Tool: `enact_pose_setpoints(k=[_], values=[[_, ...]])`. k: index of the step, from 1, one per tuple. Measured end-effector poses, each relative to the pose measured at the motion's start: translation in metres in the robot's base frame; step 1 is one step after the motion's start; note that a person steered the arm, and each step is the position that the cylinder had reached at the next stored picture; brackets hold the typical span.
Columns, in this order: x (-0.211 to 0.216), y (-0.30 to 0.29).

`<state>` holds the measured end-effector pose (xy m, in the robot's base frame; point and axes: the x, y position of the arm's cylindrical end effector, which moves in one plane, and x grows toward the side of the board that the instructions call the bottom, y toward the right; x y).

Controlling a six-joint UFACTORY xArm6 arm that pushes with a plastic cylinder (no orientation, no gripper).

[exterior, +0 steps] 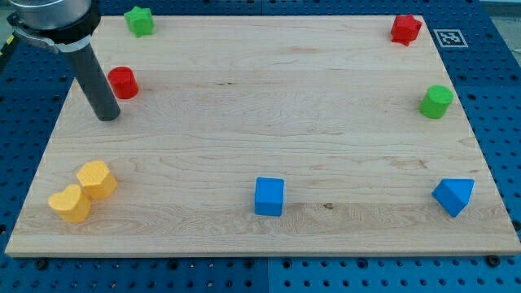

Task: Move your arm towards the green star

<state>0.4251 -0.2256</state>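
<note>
Camera view: my tip [108, 116] beside red cylinder [123, 82], below green star [140, 21].

The rod's [96, 81] upper housing runs off the view's top edge, and the table's [269, 114] bottom-right corner reaches the right edge.

I can read no words, numbers or brand names anywhere. The one sign I see is a black-and-white square fiducial marker [448, 37] on the blue pegboard [488, 16], just off the bench's [269, 106] far right corner.
</note>
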Motion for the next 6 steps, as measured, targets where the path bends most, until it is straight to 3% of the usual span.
enact_pose_setpoints(k=[3, 4, 6], values=[[-0.011, -0.029], [-0.04, -0.043], [-0.153, -0.045]])
